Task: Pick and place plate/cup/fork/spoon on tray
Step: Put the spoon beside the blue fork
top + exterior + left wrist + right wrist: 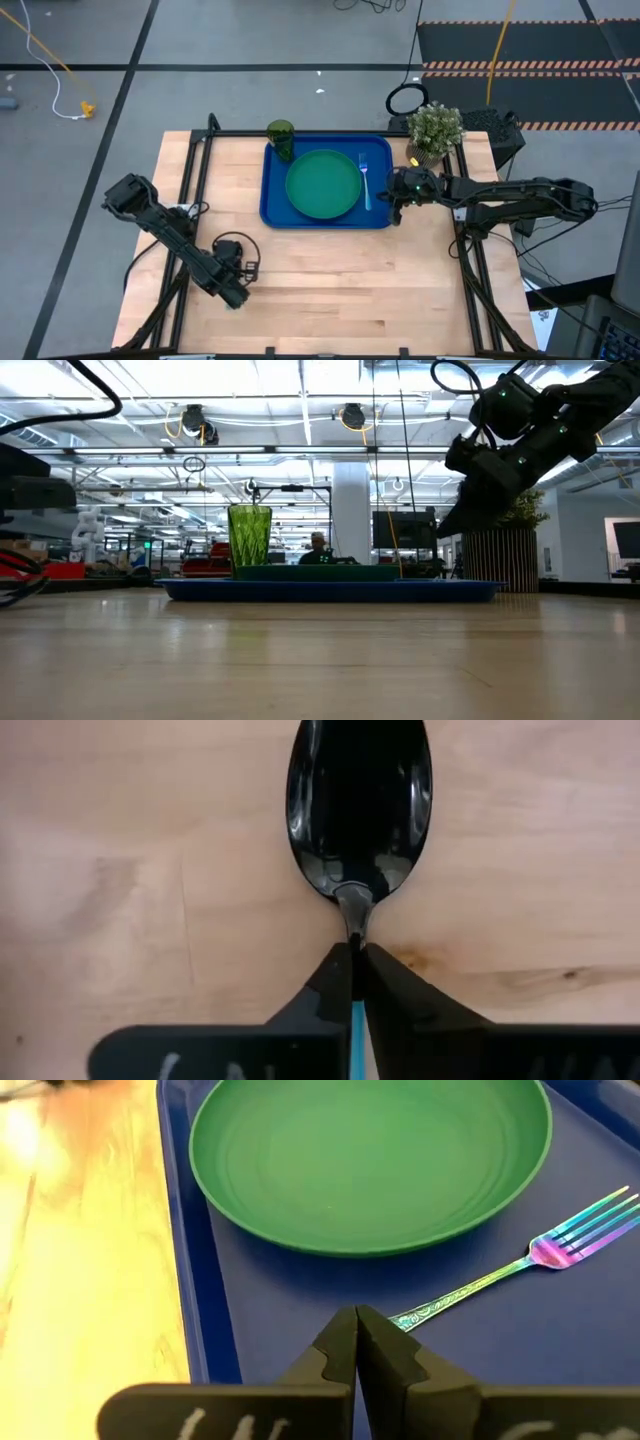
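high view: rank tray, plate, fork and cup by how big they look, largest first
1. tray
2. plate
3. fork, long but very slim
4. cup, seen from above

Fork against cup is unsure; they look close in extent.

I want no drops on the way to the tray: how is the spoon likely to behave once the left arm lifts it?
Probably stiff: the spoon looks like one rigid piece. Its glossy bowl suggests a slick surface, so it may slip. The left gripper is shut on the thin neck just behind the bowl, with the bowl sticking out ahead, so it could pivot or droop in the fingers.
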Robot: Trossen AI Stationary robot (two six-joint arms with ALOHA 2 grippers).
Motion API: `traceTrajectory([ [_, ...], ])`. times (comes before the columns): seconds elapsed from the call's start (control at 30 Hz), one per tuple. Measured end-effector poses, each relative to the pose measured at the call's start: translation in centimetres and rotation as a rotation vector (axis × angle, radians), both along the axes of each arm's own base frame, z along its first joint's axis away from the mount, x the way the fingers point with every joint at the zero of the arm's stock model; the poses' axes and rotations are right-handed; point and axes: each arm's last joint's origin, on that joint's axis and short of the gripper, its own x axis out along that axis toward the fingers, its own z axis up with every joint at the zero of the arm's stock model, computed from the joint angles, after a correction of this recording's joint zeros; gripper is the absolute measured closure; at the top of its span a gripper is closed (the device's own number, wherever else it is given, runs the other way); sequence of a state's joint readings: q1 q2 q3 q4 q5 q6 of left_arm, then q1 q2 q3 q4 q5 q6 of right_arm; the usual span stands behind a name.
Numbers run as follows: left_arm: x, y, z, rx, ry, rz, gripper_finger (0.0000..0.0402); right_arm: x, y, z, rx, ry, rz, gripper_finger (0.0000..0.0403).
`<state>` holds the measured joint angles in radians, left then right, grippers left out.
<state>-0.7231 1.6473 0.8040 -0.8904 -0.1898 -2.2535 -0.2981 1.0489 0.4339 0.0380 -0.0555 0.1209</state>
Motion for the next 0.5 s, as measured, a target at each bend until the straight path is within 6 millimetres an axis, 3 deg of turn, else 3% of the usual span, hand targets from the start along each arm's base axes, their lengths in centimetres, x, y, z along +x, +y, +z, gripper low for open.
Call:
traceTrajectory([
  [0.23,0.7,0.0,0.3,0.115,-0.097,-0.074,0.0379,0.7,0.5,0.8,0.079,-0.124,-0.043,0.0403],
  [0.5,4.4,-0.9,4.5,0.384,-0.392,-0.251,0.039,2.0,2.6,2.4,0.124,-0.312,0.031,0.0403],
])
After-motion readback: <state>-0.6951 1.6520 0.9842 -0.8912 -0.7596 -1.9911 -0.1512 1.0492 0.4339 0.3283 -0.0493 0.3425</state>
